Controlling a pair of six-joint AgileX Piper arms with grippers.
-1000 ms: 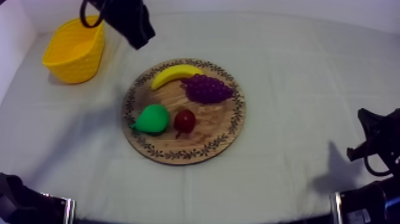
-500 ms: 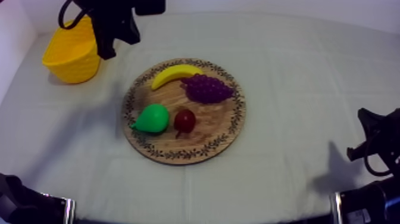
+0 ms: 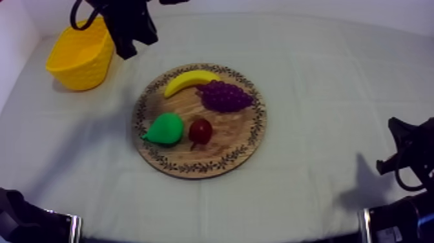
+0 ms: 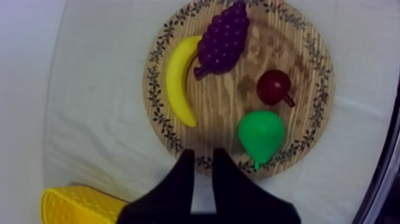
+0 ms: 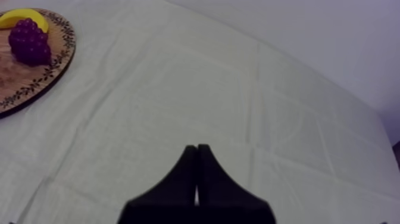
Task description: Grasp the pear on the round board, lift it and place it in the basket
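Note:
The green pear (image 3: 165, 128) lies on the near left part of the round wooden board (image 3: 248, 145), beside a small red fruit (image 3: 201, 130). The yellow basket (image 3: 77, 61) stands at the far left. My left gripper (image 3: 127, 46) hangs high between the basket and the board's far left rim. In the left wrist view its fingers (image 4: 203, 156) stand slightly apart with nothing between them, over the board's rim near the pear (image 4: 261, 134). My right gripper (image 5: 197, 149) is shut on nothing, low over bare cloth at the right.
A banana (image 3: 189, 81) and a bunch of grapes (image 3: 224, 95) lie on the board's far half. The basket (image 4: 77, 205) sits close to the left table edge. Bare cloth stretches right of the board and along the front.
My left arm swung left from the board's far edge toward the basket, then came slightly back to the right. The fruit and my right arm have not moved.

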